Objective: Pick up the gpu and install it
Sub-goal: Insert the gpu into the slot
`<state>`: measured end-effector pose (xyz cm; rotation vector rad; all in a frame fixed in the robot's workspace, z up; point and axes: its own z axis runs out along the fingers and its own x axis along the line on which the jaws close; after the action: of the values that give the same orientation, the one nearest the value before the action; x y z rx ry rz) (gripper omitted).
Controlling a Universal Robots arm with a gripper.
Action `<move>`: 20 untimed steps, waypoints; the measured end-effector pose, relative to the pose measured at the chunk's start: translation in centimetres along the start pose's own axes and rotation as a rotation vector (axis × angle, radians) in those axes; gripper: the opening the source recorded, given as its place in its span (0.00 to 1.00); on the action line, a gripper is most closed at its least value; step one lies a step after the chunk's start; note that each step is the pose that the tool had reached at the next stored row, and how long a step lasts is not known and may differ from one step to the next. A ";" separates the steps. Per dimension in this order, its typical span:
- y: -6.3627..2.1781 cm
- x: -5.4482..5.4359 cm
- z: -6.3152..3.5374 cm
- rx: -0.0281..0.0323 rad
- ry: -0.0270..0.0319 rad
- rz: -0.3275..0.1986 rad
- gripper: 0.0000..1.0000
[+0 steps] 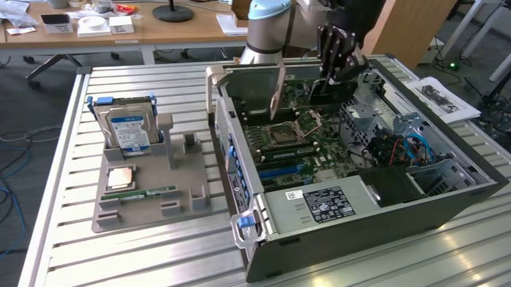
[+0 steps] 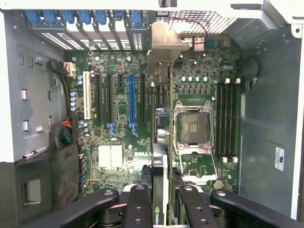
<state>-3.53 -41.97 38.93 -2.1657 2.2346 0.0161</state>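
**Card gripped edge-down above the open case**

The tool [image 2: 161,192] is clenched on the gpu [image 2: 160,173]. Its dark fingers [image 2: 137,206] press on both faces of the board near the upper edge. That hold leaves the connector edge free and pointing down at the motherboard [image 2: 114,156], which is the way a card has to meet a slot.

From the wrist, the card shows as a thin line just beside the processor socket [image 2: 192,126], on the side facing the expansion slots. Its pale bracket strip [image 2: 164,47] points beyond the socket towards the rear wall of the case, where the blue slot latches sit. The board runs parallel to the slots, so its orientation looks right. It does not lie over the long blue slot [image 2: 131,97], which is farther from the socket than the card is.

In the exterior view, the tool [image 1: 339,69] hangs over the case [image 1: 375,227] with the gpu [image 1: 324,92] below it, above the motherboard. The card looks lifted and unseated, so the pick-up appears done and the installing does not.

Well apart from the socket, outside the case on the slatted tabletop [image 1: 143,257], a grey holder [image 1: 108,222] carries the hard drive [image 1: 128,128] upright and the memory stick [image 1: 148,194] lying flat. Both parts are untouched.
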 end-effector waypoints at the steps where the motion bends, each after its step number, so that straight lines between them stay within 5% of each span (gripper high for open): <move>1: 0.03 0.0 0.17 0.0002 0.0000 0.000 0.27; 20: 0.29 0.1 2.89 0.0004 0.0002 0.000 0.27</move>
<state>-3.78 -41.97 36.04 -2.1657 2.2345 0.0154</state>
